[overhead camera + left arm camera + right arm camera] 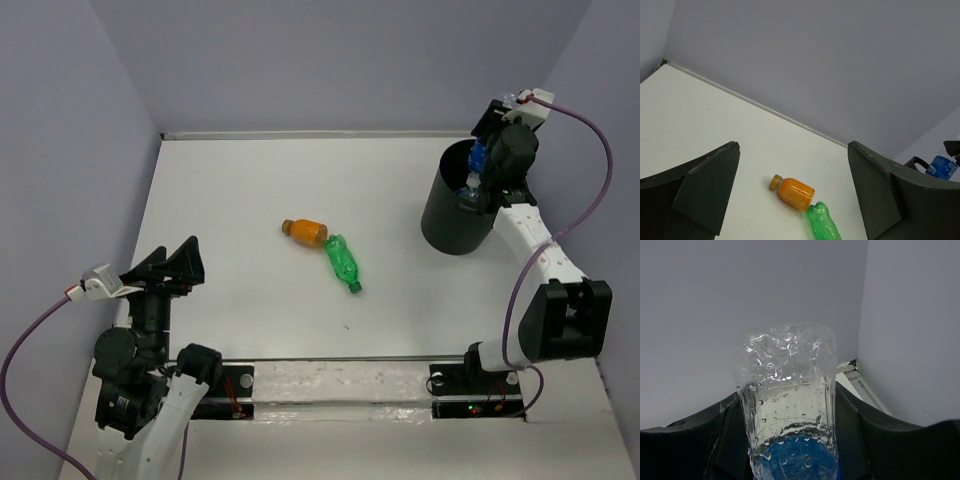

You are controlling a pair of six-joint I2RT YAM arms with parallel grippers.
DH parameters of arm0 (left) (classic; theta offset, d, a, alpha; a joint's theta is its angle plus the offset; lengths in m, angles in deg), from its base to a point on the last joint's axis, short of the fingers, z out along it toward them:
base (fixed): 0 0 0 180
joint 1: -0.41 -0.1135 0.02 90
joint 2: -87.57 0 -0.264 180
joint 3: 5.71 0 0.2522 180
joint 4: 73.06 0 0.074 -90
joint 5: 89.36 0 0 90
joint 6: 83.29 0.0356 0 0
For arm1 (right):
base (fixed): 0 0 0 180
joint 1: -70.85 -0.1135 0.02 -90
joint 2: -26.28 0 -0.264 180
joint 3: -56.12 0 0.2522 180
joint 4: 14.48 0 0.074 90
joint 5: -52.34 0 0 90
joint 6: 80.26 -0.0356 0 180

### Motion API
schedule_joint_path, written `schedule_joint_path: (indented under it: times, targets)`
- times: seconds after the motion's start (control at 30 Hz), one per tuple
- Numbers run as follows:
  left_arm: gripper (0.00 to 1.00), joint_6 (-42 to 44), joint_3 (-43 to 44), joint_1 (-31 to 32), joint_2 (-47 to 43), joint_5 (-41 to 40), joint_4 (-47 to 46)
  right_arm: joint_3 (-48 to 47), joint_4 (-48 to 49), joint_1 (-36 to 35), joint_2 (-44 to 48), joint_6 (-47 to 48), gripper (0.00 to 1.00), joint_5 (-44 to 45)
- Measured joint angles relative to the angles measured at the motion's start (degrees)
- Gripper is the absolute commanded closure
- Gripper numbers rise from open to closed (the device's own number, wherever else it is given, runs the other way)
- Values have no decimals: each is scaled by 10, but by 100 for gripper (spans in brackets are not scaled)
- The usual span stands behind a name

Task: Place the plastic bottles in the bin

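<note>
So that it can presumably drop inside, the right pincer (482, 172) clamps the clear, blue-labelled plastic bottle (787, 390) above the tall black cylindrical bin (448, 228). The orange plastic bottle (307, 230) and the green plastic bottle (342, 262) lie left of it, and the left pincer (172, 262) gapes idle.

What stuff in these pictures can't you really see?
- Inside of the bin: top view, the right arm and the clear bottle cover part of its opening; the rest is dark.
- The clear bottle's lower part: right wrist view, cut off by the bottom edge.
- One end of the green bottle: left wrist view, cut off by the bottom edge.
</note>
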Motion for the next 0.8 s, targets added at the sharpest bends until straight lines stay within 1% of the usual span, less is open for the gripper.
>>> schedule_joint_path:
  times: [0.17,0.3,0.47,0.6,0.63,0.73,0.8]
  targets:
    - [1,0,0,0,0,0,0,-5,23,0,-13,-10,45,-19]
    - [1,0,0,0,0,0,0,-11,57,0,-14,-10,43,-35]
    - [1,0,0,0,0,0,0,34,119,0,-16,-9,40,-70]
    - [1,0,0,0,0,0,0,84,139,0,-23,-16,31,-99]
    - [1,0,0,0,0,0,0,98,140,0,-23,-18,25,-103]
    - [1,0,0,0,0,0,0,124,143,0,-14,-23,16,-119]
    - [1,0,0,0,0,0,0,129,143,0,-3,-26,15,-131]
